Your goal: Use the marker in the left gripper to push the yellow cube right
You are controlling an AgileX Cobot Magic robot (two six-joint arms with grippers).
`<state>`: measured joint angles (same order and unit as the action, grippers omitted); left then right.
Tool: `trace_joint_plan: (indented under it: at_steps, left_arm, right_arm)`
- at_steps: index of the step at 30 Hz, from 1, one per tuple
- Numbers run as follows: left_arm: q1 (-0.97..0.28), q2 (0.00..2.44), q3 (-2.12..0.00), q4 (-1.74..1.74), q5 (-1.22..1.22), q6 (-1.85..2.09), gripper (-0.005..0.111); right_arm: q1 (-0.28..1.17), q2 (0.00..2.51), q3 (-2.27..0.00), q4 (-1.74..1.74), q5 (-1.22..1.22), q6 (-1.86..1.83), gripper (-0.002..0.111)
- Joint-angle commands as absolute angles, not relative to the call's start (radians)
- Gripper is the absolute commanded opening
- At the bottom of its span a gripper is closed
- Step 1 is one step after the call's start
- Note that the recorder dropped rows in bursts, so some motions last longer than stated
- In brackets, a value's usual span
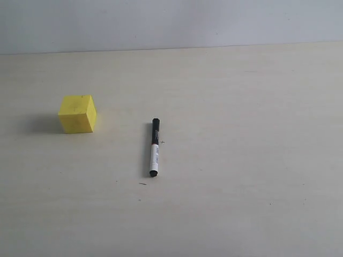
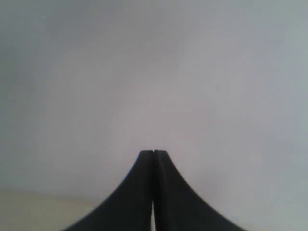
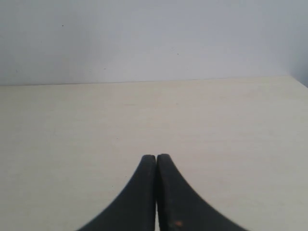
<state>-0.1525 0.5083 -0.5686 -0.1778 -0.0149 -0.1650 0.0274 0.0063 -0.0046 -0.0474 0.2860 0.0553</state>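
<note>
The yellow cube (image 1: 77, 113) rests on the pale table at the left of the exterior view. To its right the marker (image 1: 154, 148) lies flat by itself, black cap pointing away, white barrel toward the near edge. No arm appears in the exterior view. In the left wrist view my left gripper (image 2: 153, 153) is shut with nothing between its fingers, facing a blank grey wall. My right gripper (image 3: 156, 157) is shut and empty too, hovering over bare table in its wrist view. Neither wrist view shows the cube or the marker.
The pale wooden table (image 1: 241, 160) meets a grey wall (image 1: 171, 21) at the back. A strip of table edge (image 2: 33, 207) shows low in the left wrist view.
</note>
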Motion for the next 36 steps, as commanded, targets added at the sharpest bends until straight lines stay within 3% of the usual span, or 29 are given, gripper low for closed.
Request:
trace_joint_plan:
  at_steps: [1,7,10,17,22,36]
  left_arm:
    - [-0.151,0.854,-0.75,-0.192,0.357,-0.08,0.0]
    - [-0.165,1.223,-0.981,-0.201,0.846,-0.08,0.0]
    - [-0.227,1.341,-1.046,-0.175,0.958,-0.059,0.0]
    - [-0.54,1.471,-1.102,0.169,0.964,-0.46,0.0]
    - [-0.71,1.594,-1.193,0.218,0.962,-0.572,0.0]
    - [-0.767,1.979,-1.455,0.095,0.953,-0.604,0.0]
  right_arm:
    - [0.021,0.0,0.0,-0.054,0.271,0.054,0.0]
    - [0.021,0.0,0.0,-0.051,0.27,0.054,0.0]
    - [0.021,0.0,0.0,-0.051,0.27,0.054,0.0]
    - [0.021,0.0,0.0,-0.051,0.27,0.054,0.0]
    - [0.021,0.0,0.0,-0.051,0.27,0.054,0.0]
    - [0.021,0.0,0.0,-0.051,0.27,0.054,0.0]
